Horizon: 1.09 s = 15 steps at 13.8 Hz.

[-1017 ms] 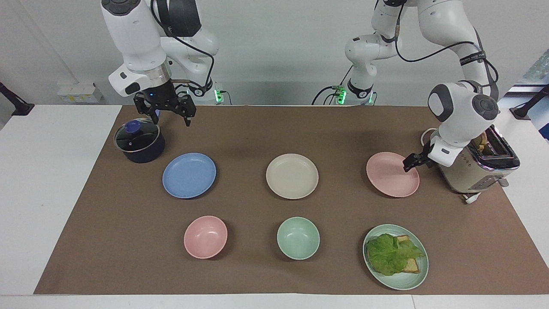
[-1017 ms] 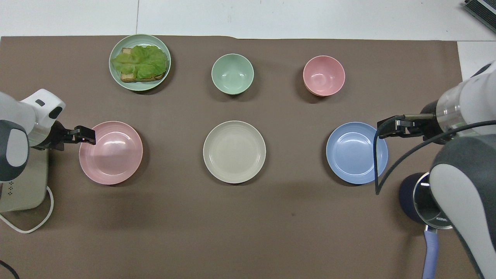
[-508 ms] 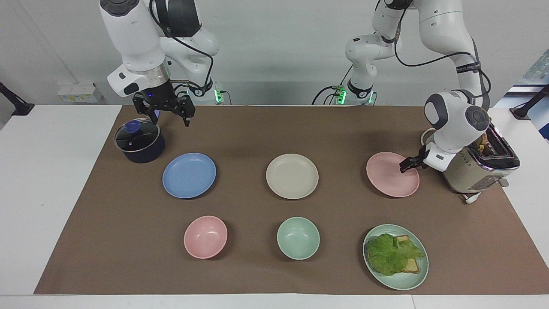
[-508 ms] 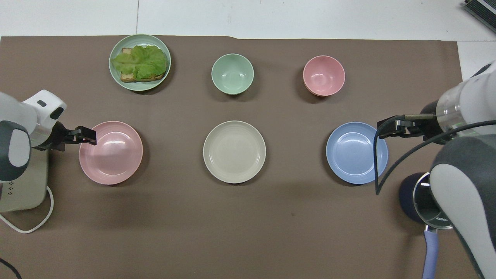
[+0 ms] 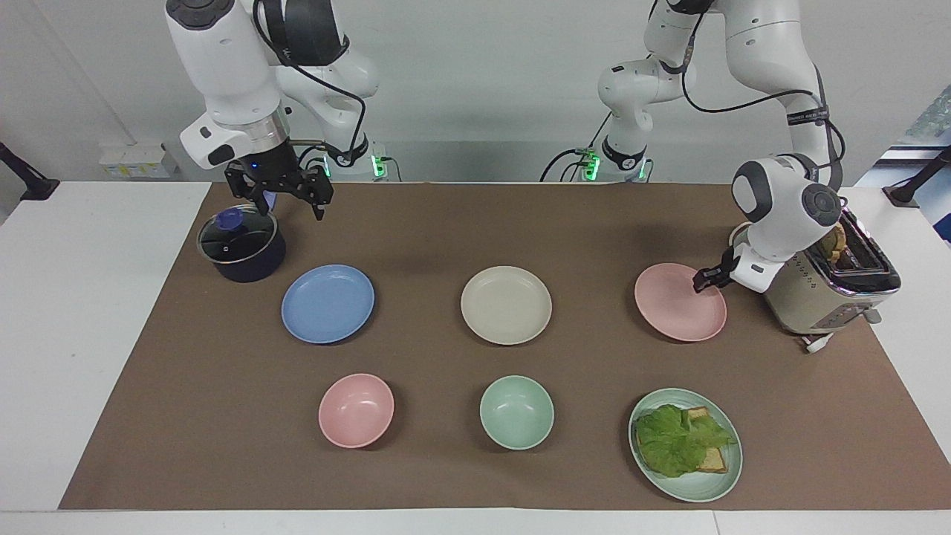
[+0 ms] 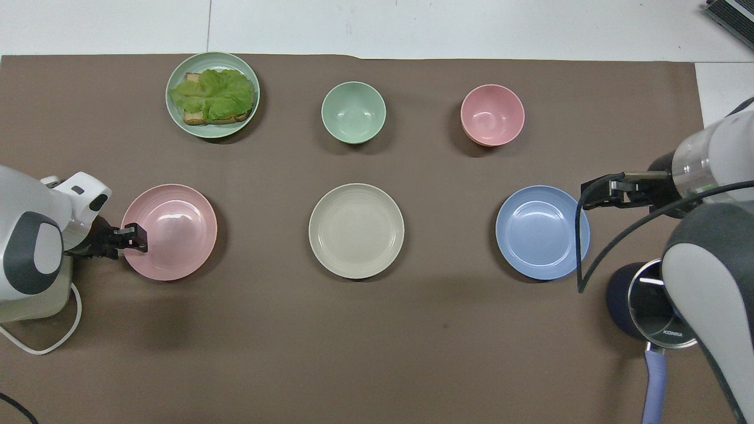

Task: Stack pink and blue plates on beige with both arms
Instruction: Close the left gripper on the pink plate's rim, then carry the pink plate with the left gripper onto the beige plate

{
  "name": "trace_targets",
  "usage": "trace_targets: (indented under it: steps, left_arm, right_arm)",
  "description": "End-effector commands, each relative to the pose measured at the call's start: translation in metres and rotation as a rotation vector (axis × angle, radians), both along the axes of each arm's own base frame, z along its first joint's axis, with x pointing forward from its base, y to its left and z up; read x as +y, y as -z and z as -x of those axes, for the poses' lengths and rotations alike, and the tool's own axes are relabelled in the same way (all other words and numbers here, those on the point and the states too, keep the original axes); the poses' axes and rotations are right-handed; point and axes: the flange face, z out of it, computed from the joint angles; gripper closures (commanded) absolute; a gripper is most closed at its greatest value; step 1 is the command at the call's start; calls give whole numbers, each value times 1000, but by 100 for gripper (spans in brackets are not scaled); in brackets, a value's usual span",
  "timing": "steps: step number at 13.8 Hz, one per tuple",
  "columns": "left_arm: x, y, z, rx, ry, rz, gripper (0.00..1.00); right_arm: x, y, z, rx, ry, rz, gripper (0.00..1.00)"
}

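The left gripper (image 5: 700,283) is down at the rim of the pink plate (image 5: 678,305), on the edge by the toaster (image 5: 832,290), and I cannot tell if its jaws have got hold of the rim. The right gripper (image 5: 286,200) hangs in the air with wide jaws, above the counter (image 5: 446,223) next to the dark pot (image 5: 241,245), and the blue plate (image 5: 328,303) lies flat near it. The beige plate (image 5: 506,305) sits in the middle between the pink and blue plates, and farther from the robots are a pink bowl (image 5: 356,410), a green bowl (image 5: 516,412) and a green plate (image 5: 695,487) with lettuce and bread.
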Motion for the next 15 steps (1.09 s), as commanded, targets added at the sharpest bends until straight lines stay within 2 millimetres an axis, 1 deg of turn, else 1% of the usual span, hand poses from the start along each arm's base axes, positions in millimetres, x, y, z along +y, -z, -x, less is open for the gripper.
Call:
trace_targets:
  steps: [1,3,5,7,9,10,11,13,15]
  left_arm:
    - [2,-6,9,11,10,-10,100]
    - [1,-6,10,19,10,-9,100]
    - [2,-14,2,29,12,-7,100]
    - [0,-36,-7,55,17,-2,100]
    - [-2,-64,-16,82,20,6,100]
    - [-5,-75,-19,85,15,19,100]
    - [-9,-80,-20,87,9,32,100]
    - [-18,-84,-22,82,1,57,100]
    - [-46,-90,-22,75,11,102,100]
  right_arm:
    - [-4,1,-1,-3,-21,-20,0]
    - [-4,1,-1,-3,-21,-20,0]
    - [-4,1,-1,-1,-23,-20,0]
    - [-4,1,-1,-2,-21,-20,0]
    - [-5,1,-1,-2,-20,-20,0]
    - [-5,1,-1,-1,-21,-20,0]
    - [-5,1,-1,-1,-21,-20,0]
    - [-6,1,-1,-1,-20,-20,0]
    - [-5,1,-1,-1,-21,-20,0]
